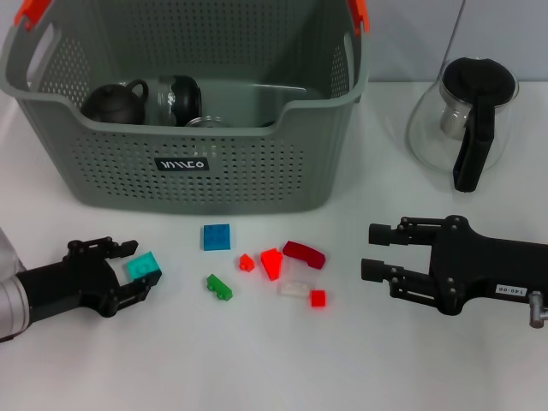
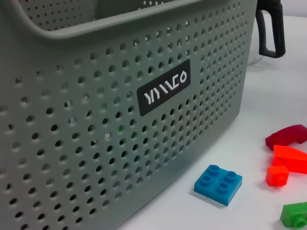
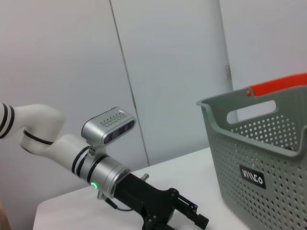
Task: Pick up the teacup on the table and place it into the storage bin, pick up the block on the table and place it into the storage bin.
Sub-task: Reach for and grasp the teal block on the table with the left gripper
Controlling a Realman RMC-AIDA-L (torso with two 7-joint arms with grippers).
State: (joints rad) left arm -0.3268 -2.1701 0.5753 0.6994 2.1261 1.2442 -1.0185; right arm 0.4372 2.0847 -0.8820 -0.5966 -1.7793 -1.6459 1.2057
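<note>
— What's under you and around you?

— A plain white worktop (image 1: 377,360), with pale grey wall panels behind it. The storage bin (image 1: 188,175) stands at the far side, grey, perforated, with orange handle clips and a black label facing me. Inside it lie a dark teapot (image 1: 113,101) and a dark cylindrical vessel (image 1: 174,98) on its side.

— And your claws?

— My left claw (image 1: 137,272) sits low at the near left, part open around a teal block (image 1: 143,267). My right claw (image 1: 375,253) hovers at the near right, fingers spread, holding nothing.

— Anything lying between them?

— Loose bricks in front of the bin: a blue block (image 1: 217,236) nearest its wall, a green one (image 1: 219,287), a small red one (image 1: 247,262), an orange-red wedge (image 1: 272,261), a dark red curved piece (image 1: 304,253), a clear piece (image 1: 293,288) and a small red cube (image 1: 318,298).

— Anything else?

— A glass pot (image 1: 462,120) with a black handle and lid stands at the far right, apart from the bin.
</note>
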